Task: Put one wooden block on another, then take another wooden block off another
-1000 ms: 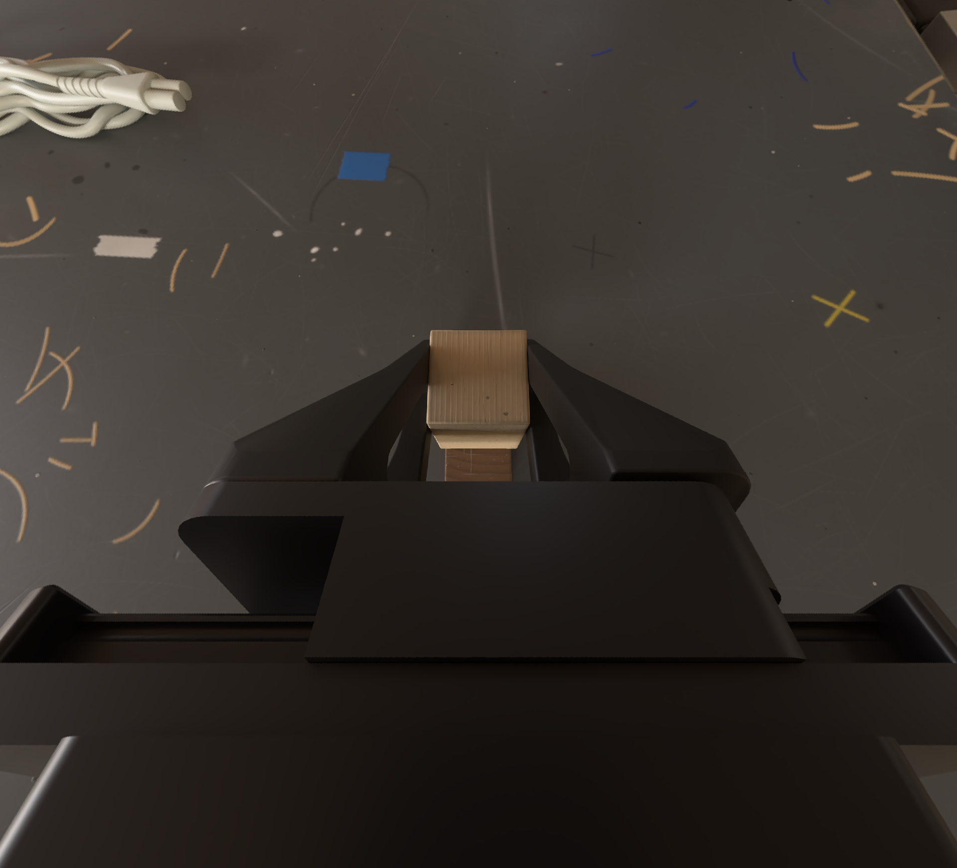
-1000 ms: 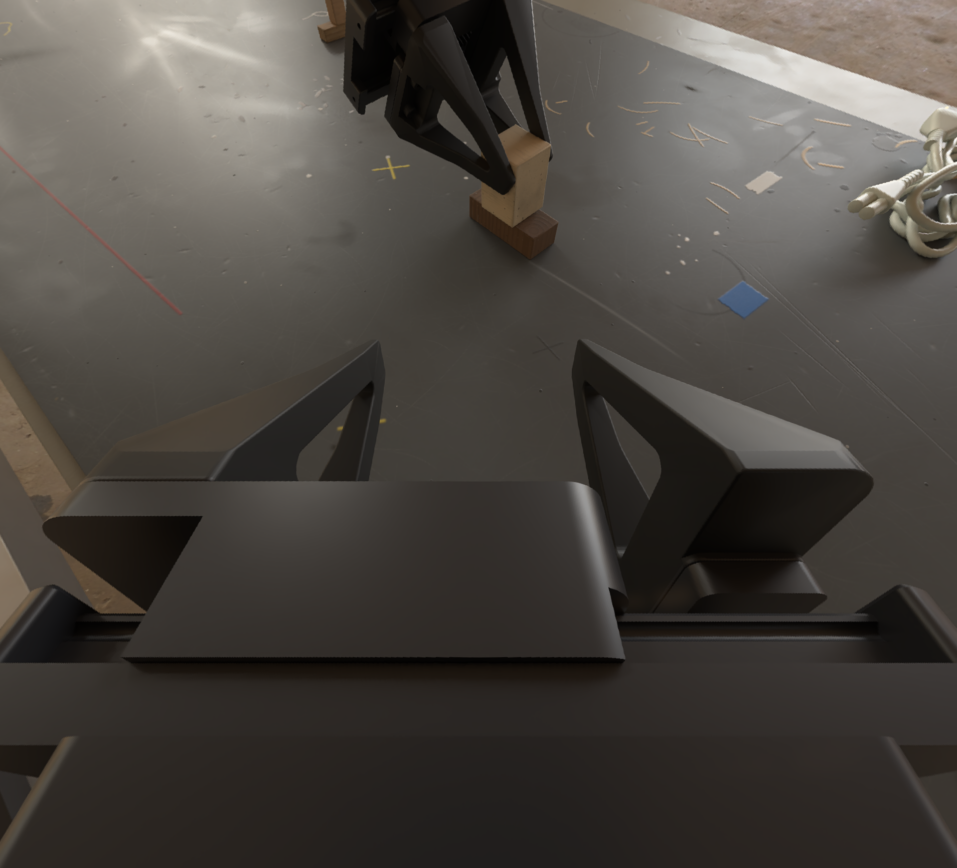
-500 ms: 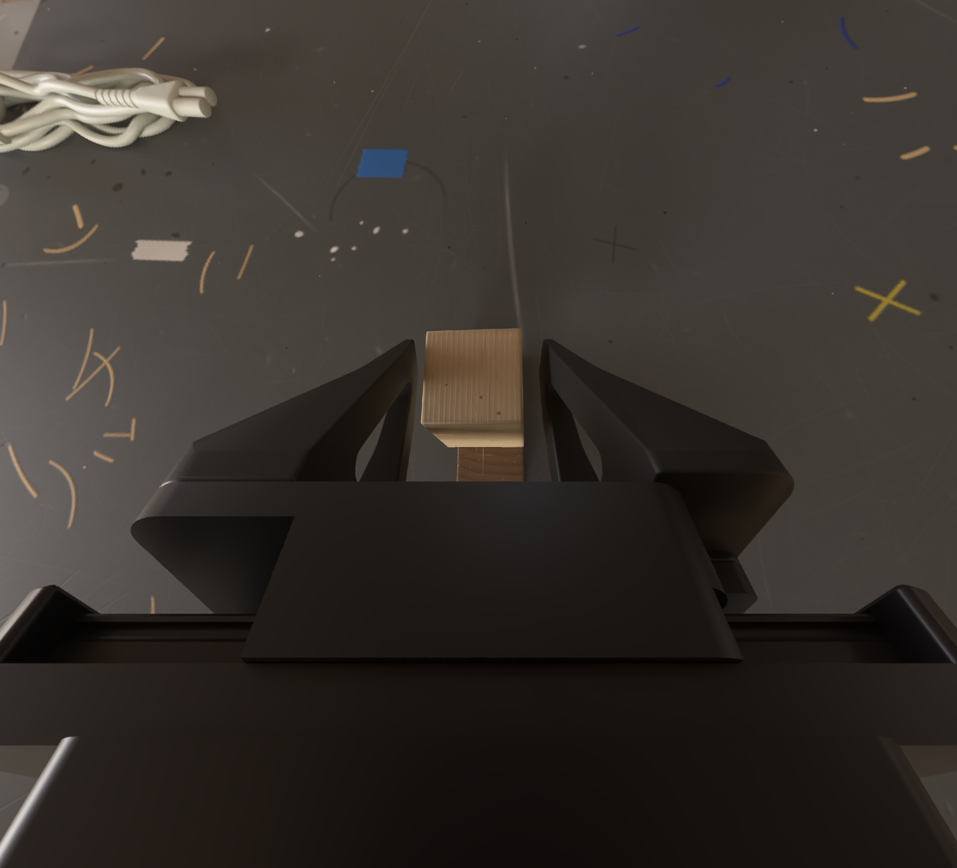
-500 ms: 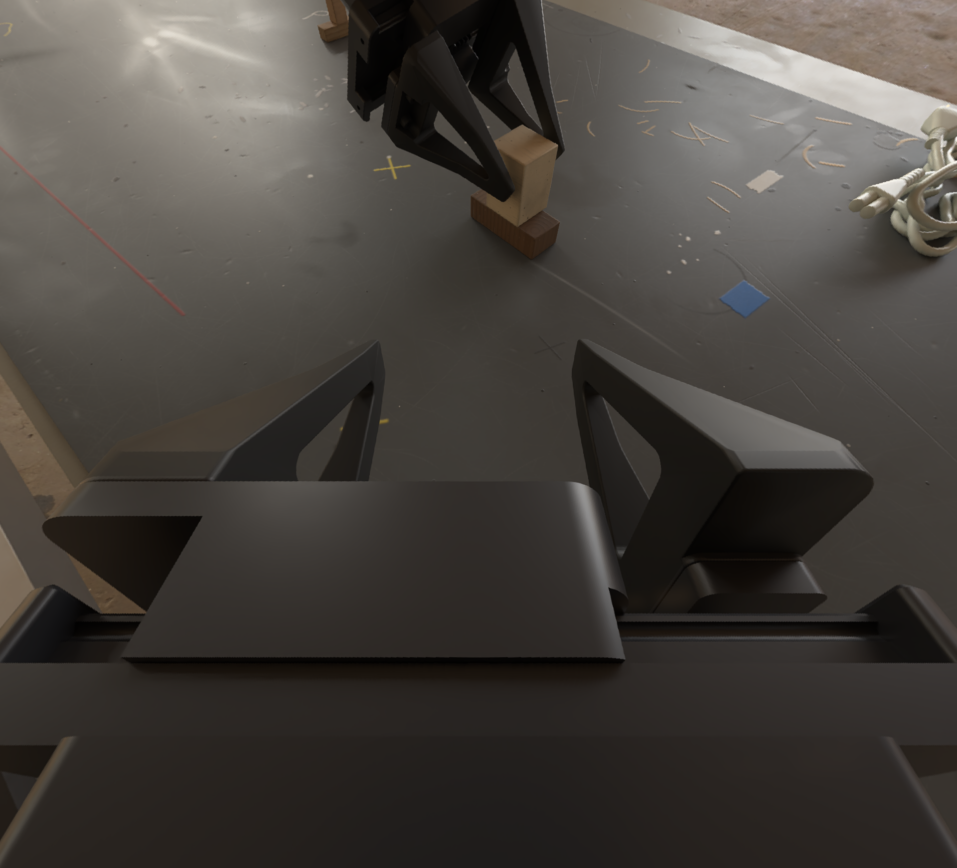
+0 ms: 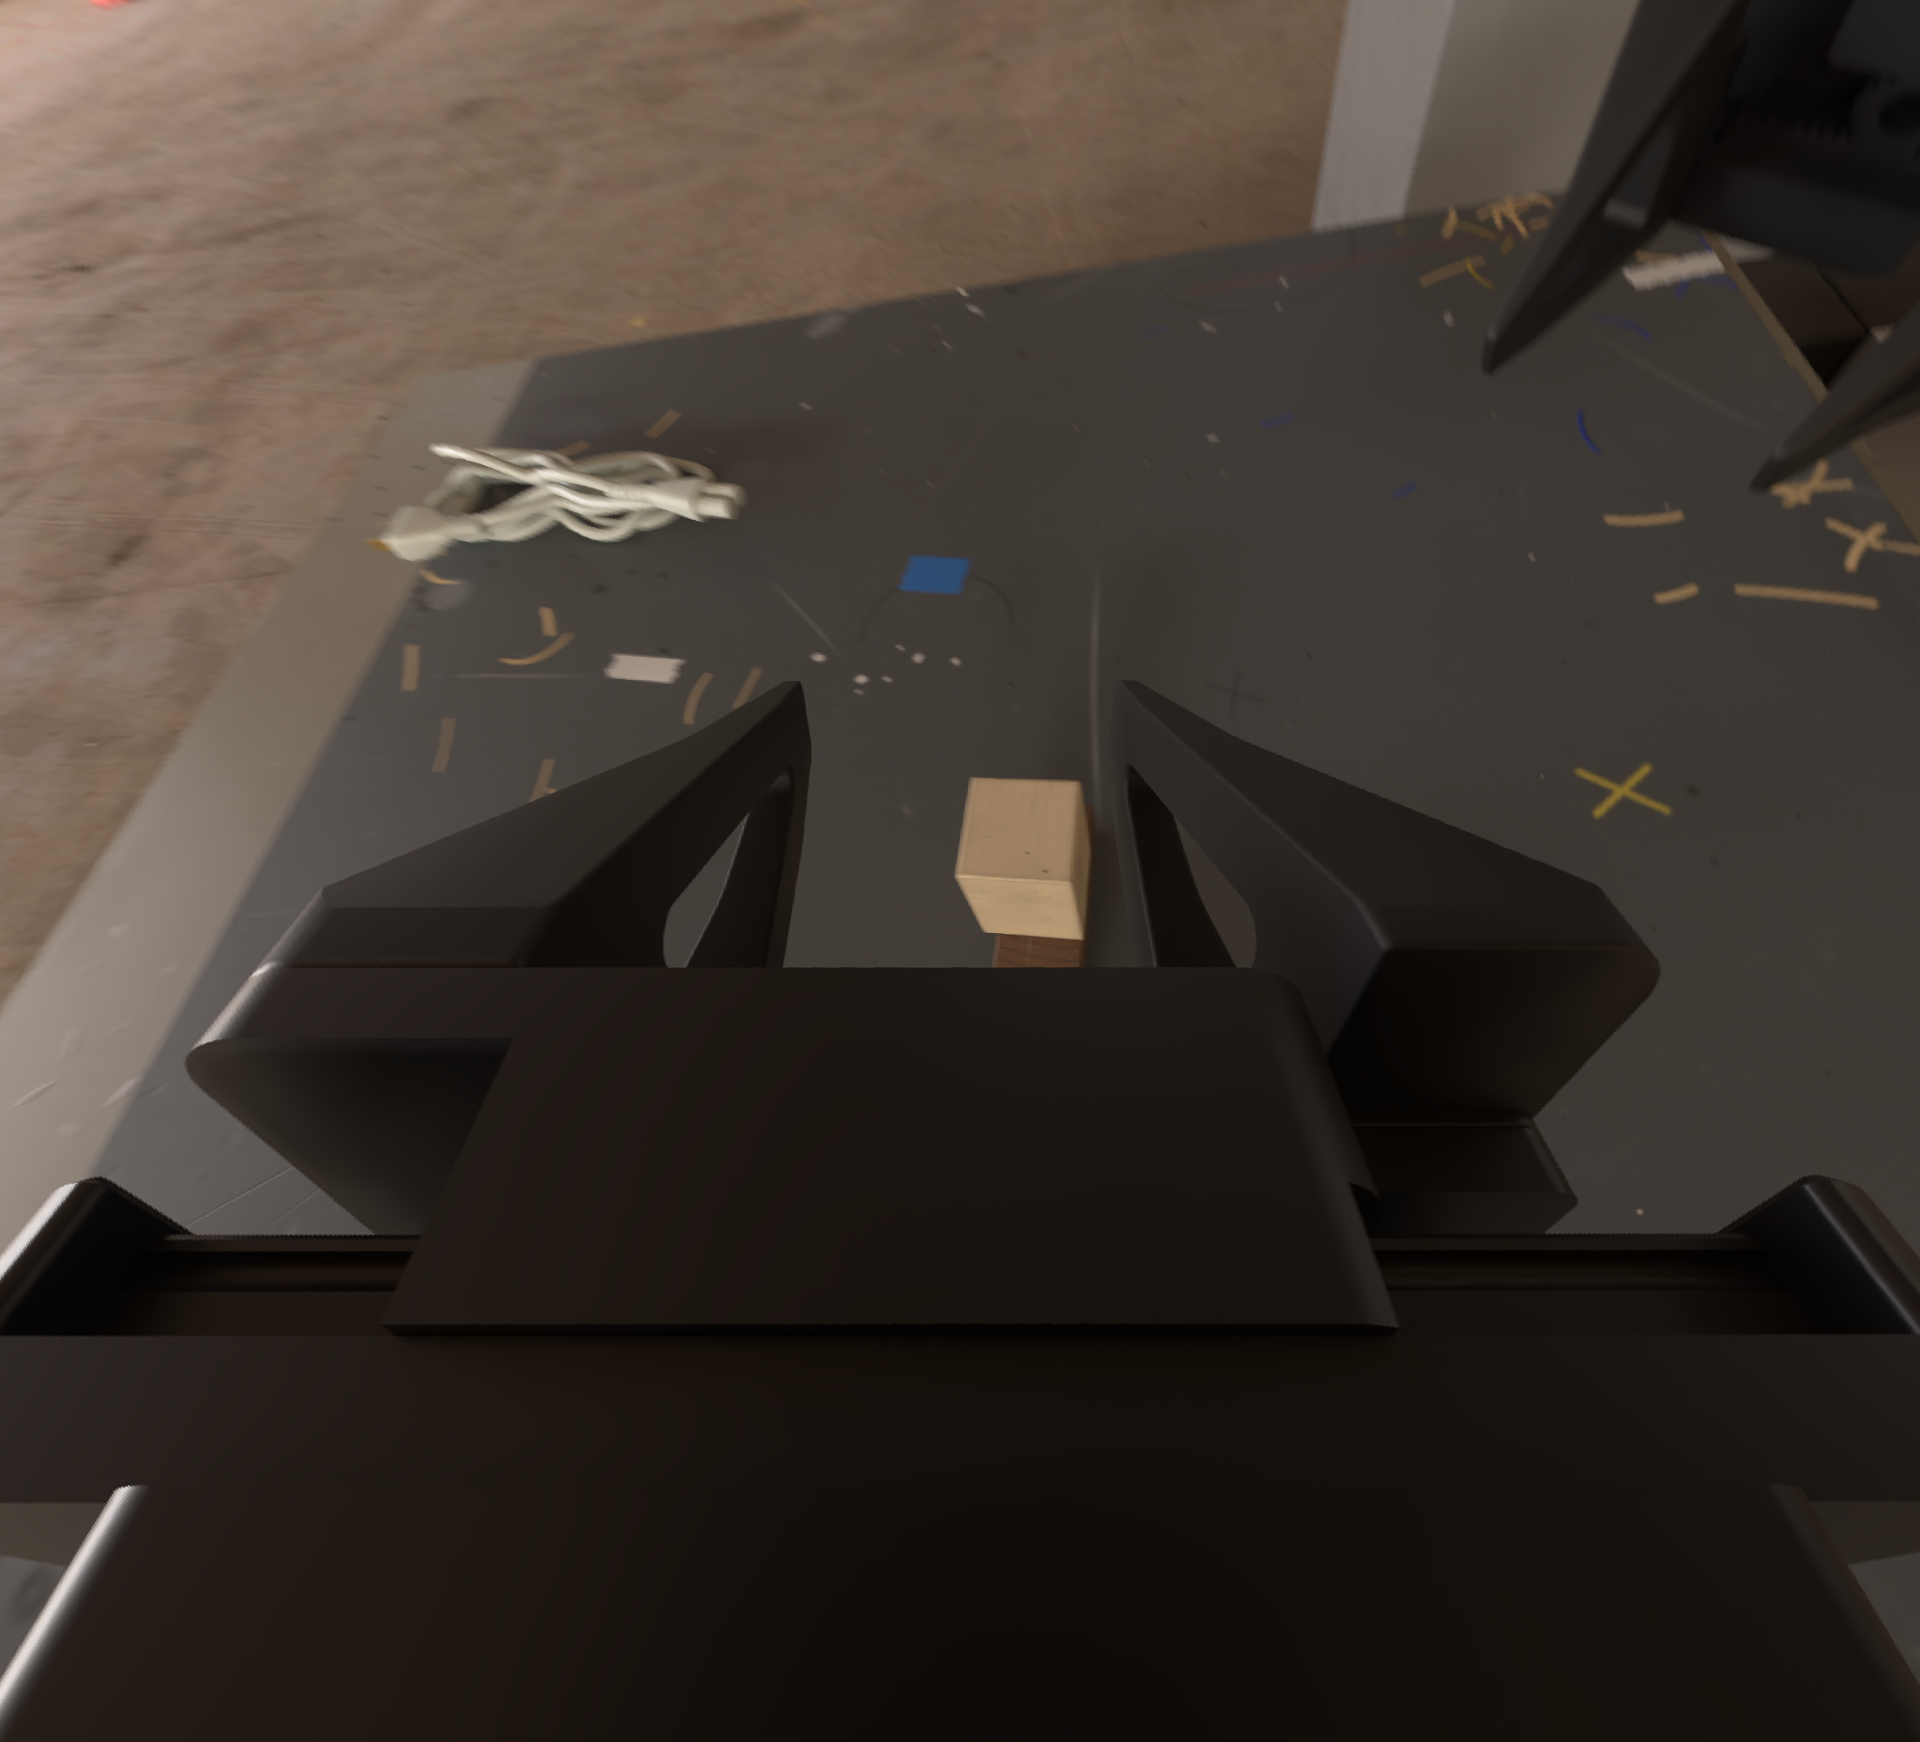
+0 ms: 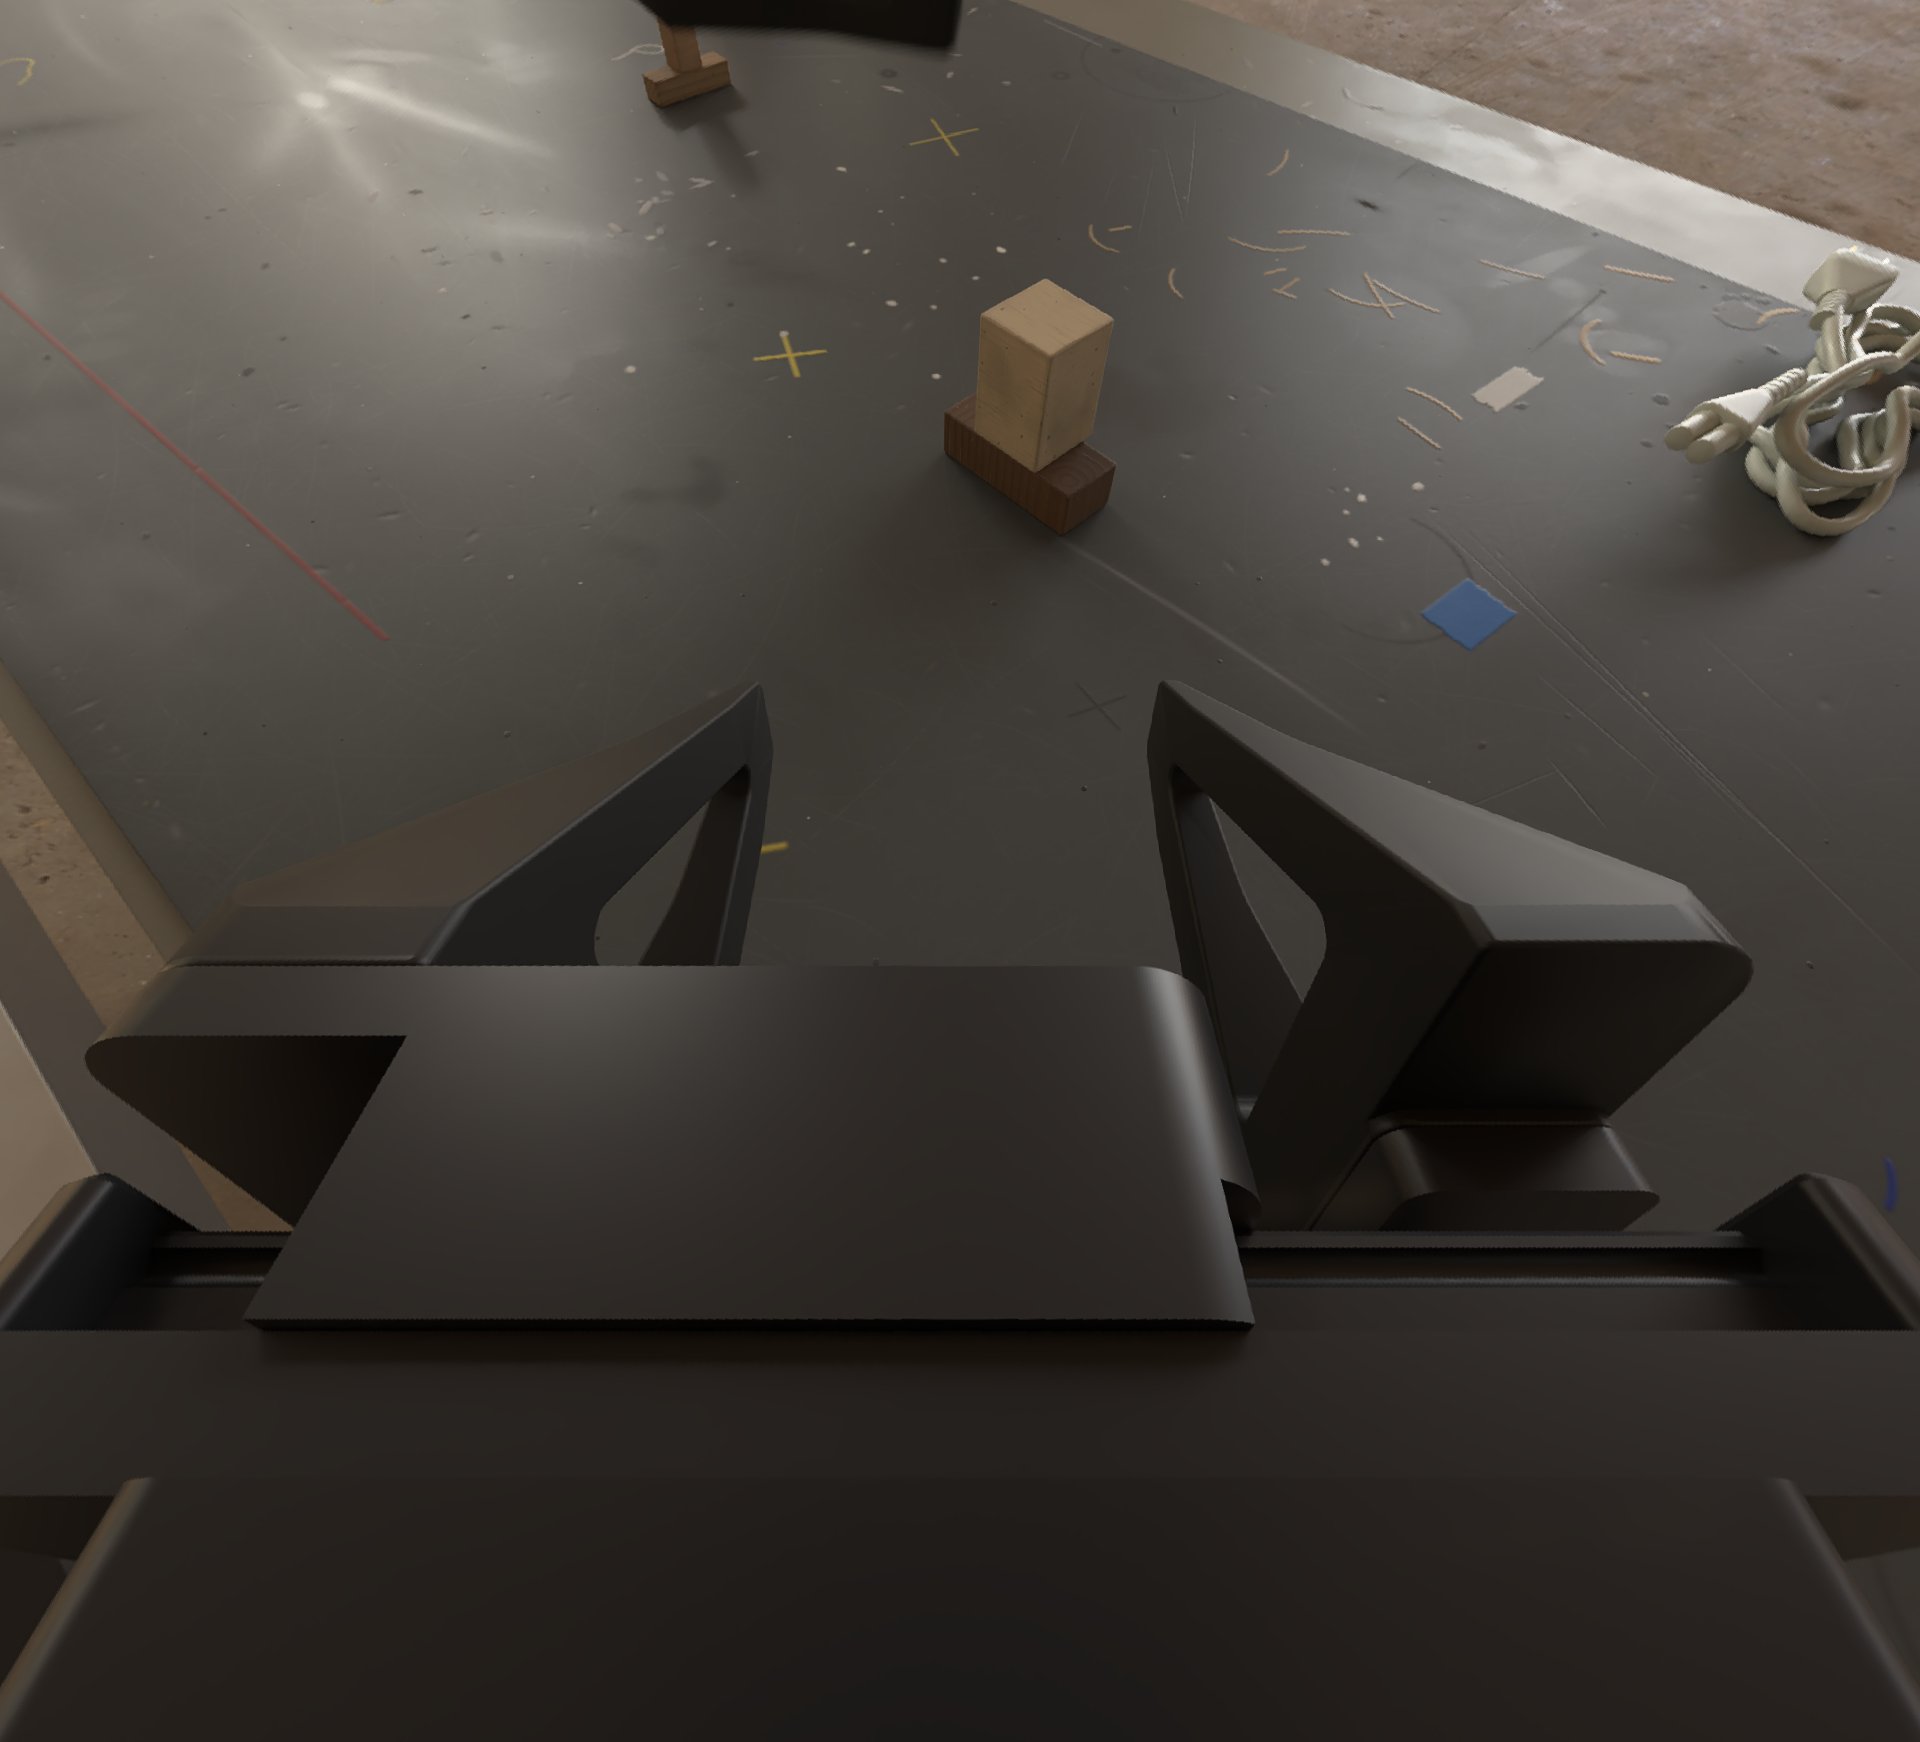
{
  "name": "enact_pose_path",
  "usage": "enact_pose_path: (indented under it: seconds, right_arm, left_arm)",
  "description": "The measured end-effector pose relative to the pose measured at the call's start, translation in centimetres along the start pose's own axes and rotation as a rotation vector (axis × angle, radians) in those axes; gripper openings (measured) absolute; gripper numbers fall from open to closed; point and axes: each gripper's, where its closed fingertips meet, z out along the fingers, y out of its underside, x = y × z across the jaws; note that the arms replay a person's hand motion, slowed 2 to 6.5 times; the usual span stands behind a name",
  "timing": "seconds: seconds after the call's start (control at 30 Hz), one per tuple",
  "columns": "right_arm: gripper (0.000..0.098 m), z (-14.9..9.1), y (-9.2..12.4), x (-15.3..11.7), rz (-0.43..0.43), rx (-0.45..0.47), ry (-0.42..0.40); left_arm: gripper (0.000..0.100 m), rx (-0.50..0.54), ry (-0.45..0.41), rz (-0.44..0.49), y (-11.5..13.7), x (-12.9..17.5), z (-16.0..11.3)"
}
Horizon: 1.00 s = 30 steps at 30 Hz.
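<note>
A pale wooden block stands upright on a dark brown block in the middle of the dark table. In the left wrist view the pale block sits below and between my fingers, with the brown block just showing under it. My left gripper is open, empty and raised above the stack. My right gripper is open and empty, nearer than the stack. A second small stack, an upright brown block on a flat one, stands far back.
A coiled white cable lies at the table's right edge, and it also shows in the left wrist view. A blue tape square and a thin red line mark the tabletop. The floor lies beyond the table edges.
My left gripper opened, let go of the pale block and rose up and away. The pale block stays on the brown block. The right gripper has not moved.
</note>
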Motion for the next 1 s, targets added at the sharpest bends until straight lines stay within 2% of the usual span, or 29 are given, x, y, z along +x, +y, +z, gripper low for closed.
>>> enact_pose_path:
  seconds: [0.13, 0.23, 0.43, 0.57, 0.77, 1.0]
  right_arm:
    - [0.0619, -0.1, -0.2, 0.0, -0.006, 0.002, 0.002]
    - [0.0619, -0.1, -0.3, -0.2, -0.012, 0.005, 0.001]
    - [0.062, -0.1, -0.8, -0.5, -0.026, 0.012, -0.004]
    - [0.062, 0.0, -0.9, -0.7, -0.031, 0.016, -0.008]
    - [0.062, 0.0, -0.9, -1.0, -0.03, 0.016, -0.011]
    - [0.062, 0.1, -0.9, -1.1, -0.012, 0.022, -0.012]
  left_arm:
    - [0.056, 0.053, -0.119, -0.026, -2.8, -2.0, -3.3]
    - [0.057, 0.071, -0.222, -0.07, -4.4, -3.8, -6.1]
    - [0.056, 0.024, -0.402, -0.224, -4.9, -7.6, -12.1]
    - [0.056, -0.073, -0.489, -0.374, -3.1, -9.8, -15.7]
    - [0.053, -0.281, -0.628, -0.569, 1.3, -12.5, -21.3]
    - [0.051, -0.428, -0.676, -0.805, 6.4, -13.5, -25.6]
